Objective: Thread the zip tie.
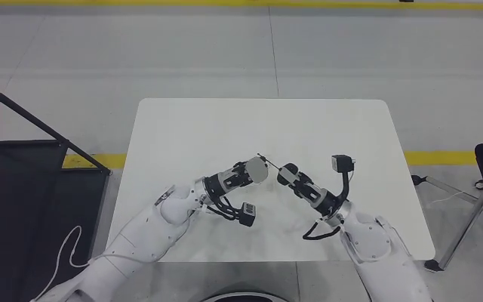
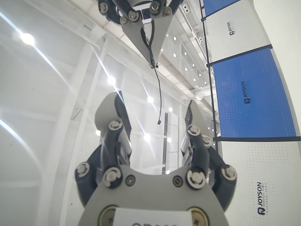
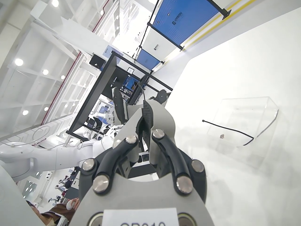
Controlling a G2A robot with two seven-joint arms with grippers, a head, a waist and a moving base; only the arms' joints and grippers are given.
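A thin black zip tie (image 2: pixel 158 88) is pinched at one end by my right gripper (image 2: pixel 154 62), which is shut on it. Its free length runs toward my left gripper (image 2: pixel 155 109), whose fingers (image 2: pixel 118 111) stand open on either side of the tie's small head without touching it. In the top view the two grippers face each other above the middle of the white table (image 1: pixel 189 136), left gripper (image 1: pixel 255 171) and right gripper (image 1: pixel 285 174) a short gap apart, with the zip tie (image 1: pixel 268 161) between them. In the right wrist view, the zip tie (image 3: pixel 141 92) pokes out past my right gripper (image 3: pixel 144 105).
A clear plastic box (image 3: pixel 265 109) sits on the table with a second black zip tie (image 3: pixel 228 130) lying in it. A black frame stand (image 1: pixel 30 121) stands off the table's left side. Yellow floor tape (image 1: pixel 438 157) runs behind the table.
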